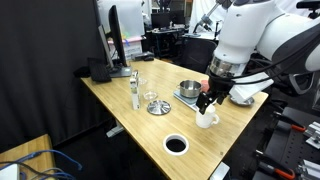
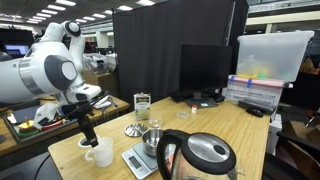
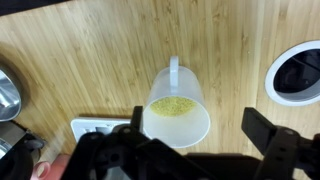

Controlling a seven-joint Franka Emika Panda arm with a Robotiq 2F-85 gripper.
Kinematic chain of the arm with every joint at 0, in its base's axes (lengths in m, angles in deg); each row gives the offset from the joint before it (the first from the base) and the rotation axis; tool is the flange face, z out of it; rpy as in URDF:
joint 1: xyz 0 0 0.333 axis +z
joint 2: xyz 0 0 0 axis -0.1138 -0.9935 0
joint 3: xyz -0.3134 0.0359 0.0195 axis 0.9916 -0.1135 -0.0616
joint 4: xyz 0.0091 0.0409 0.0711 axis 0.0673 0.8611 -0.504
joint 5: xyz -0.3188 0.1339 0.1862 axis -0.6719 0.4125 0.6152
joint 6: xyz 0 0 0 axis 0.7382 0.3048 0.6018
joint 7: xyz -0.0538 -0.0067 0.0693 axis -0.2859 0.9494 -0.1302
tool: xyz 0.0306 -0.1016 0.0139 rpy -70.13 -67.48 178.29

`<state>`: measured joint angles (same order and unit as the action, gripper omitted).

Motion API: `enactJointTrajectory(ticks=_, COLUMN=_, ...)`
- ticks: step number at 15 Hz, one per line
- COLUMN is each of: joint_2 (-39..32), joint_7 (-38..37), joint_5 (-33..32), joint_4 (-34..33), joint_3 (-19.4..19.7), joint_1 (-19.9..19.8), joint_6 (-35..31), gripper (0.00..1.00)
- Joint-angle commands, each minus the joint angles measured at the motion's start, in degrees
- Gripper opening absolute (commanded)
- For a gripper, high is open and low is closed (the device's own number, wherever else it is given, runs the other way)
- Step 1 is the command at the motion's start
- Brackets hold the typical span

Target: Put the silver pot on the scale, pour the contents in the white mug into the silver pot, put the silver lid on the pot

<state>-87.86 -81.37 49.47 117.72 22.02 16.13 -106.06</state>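
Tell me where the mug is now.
The mug sits mid-frame in the wrist view, just below the open gripper, between the scale at lower left and the black disc at right.

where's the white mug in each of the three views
In an exterior view: white mug right of centre, under the gripper.
In an exterior view: lower left, under the gripper.
Wrist view: centre, seen from above, yellow grains inside.
Shared landmark: the scale beside it.
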Motion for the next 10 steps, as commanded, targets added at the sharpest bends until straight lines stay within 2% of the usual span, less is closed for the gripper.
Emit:
enactJointTrajectory(ticks=1, joint_2=-3.0, joint_7=-6.6, joint_5=-6.7, joint_4=0.0, joint_3=1.3, joint_1=-1.5, joint_6=-3.5, gripper=1.0)
enactJointTrajectory(ticks=3, joint_2=-5.9, joint_7=-9.9, joint_5=-10.2, joint_4=0.1, joint_3=1.7, joint_1=-2.5, joint_6=-5.7, gripper=1.0)
enactJointTrajectory(ticks=10, joint_2=-10.3, joint_7=-29.3, joint_5=-34.3, joint_4=0.3, joint_3=6.3, joint_1=-5.4, joint_6=-10.2, gripper=1.0)
